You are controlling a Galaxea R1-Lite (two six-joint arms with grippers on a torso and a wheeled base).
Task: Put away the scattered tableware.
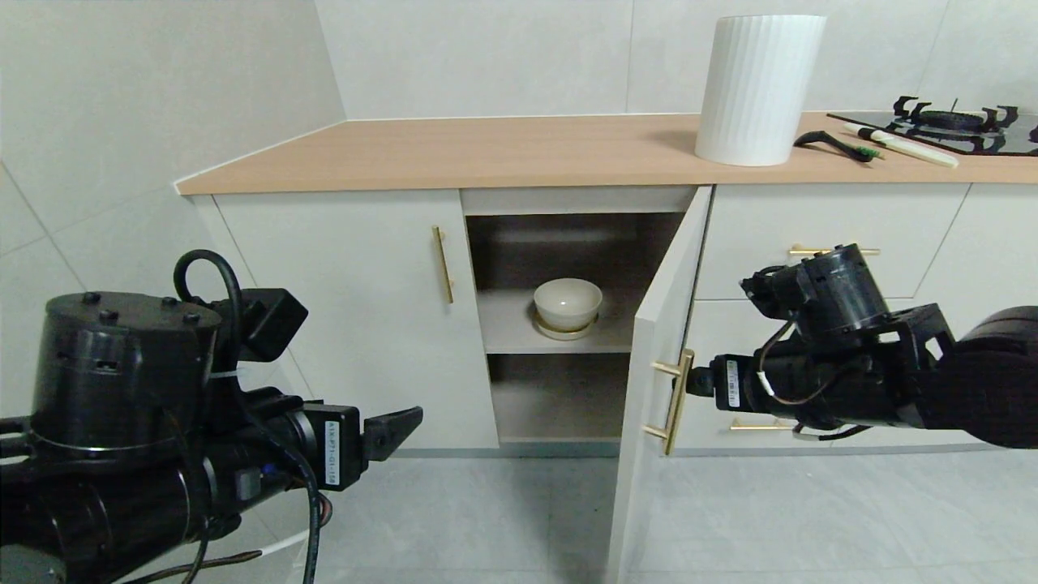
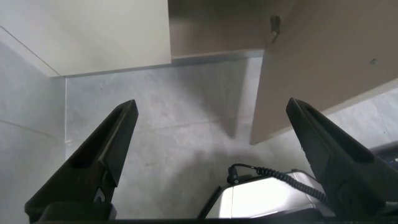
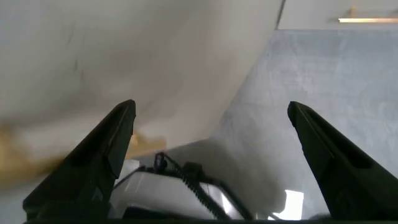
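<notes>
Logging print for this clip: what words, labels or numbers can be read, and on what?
Left arm's white label: print too small to read.
Right arm's white label: too small to read.
No other text: none on the bowl or cabinet door.

1. The bowl (image 1: 568,302) inside the cabinet (image 1: 340,324) looks like glazed ceramic, smooth and glossy.
2. The countertop (image 1: 486,150) above the cabinet is wood-grained and matt.
3. The cabinet's open door (image 1: 657,324) is smooth and matt, and its handle (image 1: 675,401) is shiny brass-coloured metal.
4. The container (image 1: 758,89) on top of the cabinet is ribbed and matt.
5. The floor (image 1: 503,511) below the cabinet is matt tile.
</notes>
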